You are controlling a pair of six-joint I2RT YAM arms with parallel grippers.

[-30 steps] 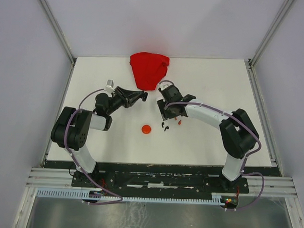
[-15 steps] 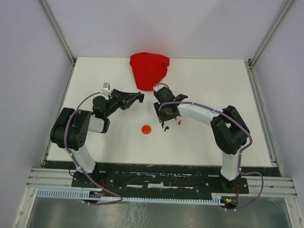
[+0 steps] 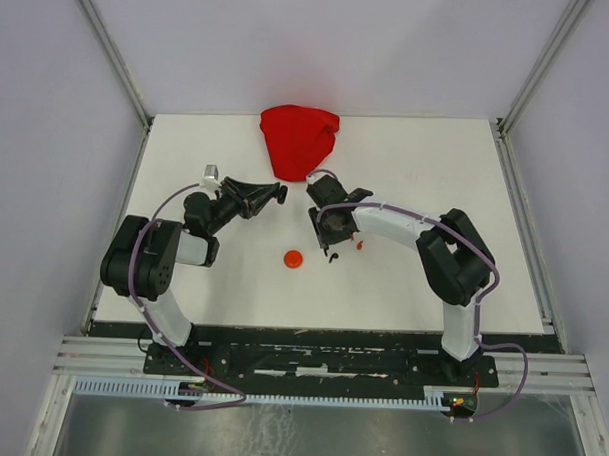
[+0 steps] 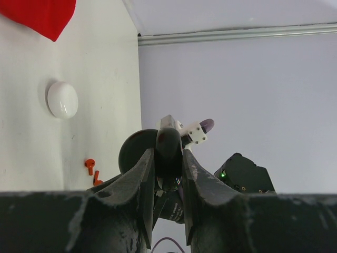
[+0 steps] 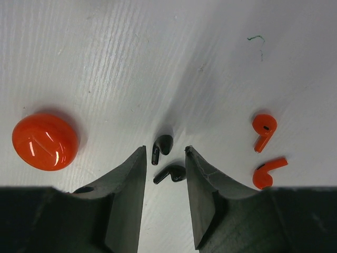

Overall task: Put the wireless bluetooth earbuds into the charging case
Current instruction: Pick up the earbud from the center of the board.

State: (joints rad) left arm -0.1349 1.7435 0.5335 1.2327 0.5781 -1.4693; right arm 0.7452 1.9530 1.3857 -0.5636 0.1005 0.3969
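Right gripper [image 5: 165,152] partly apart astride two black earbuds [image 5: 164,143]; left gripper [image 4: 167,154] clamped on a black charging case [image 4: 168,141]

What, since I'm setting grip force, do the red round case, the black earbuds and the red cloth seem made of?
The red round case: likely hard plastic, glossy; sharp white highlights on its dome. The black earbuds: probably smooth moulded plastic with faint sheen, too small to be sure. The red cloth: soft matte fabric, judging by its folds.

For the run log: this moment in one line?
left end effector: shut on black case | right end effector: open, straddling black earbuds | red earbuds: untouched
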